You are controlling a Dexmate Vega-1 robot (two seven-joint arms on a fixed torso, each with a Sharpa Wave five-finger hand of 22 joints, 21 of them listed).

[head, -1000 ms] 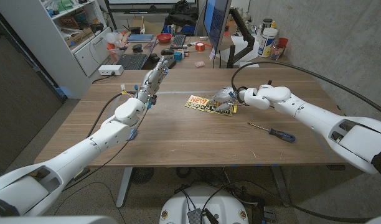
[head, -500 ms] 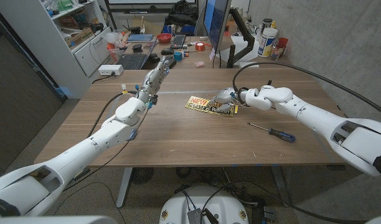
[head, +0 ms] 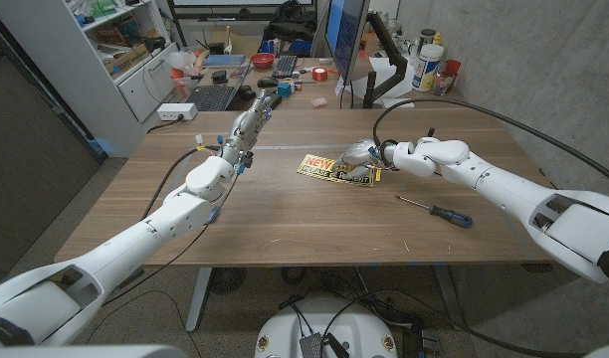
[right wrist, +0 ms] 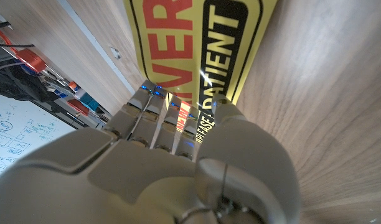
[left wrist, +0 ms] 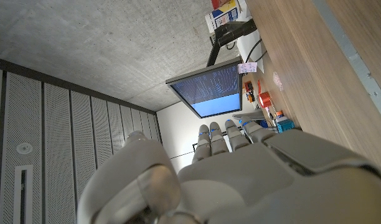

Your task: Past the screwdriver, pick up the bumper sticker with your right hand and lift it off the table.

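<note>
- Your wooden counter (head: 285, 214) stands in a cluttered office, monitor (head: 342, 30) behind.
- Yellow bumper sticker (head: 329, 168), red and black lettering.
- Right hand (head: 362, 154) is half open over its right end; left hand (head: 247, 125) holds nothing, fingers straight.

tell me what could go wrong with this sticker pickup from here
The sticker lies flat on the table, so the right hand, with fingers on its edge, may slide it instead of lifting it. Thin and glossy, it could crease or slip out. The screwdriver lies under the right arm's path.
</note>
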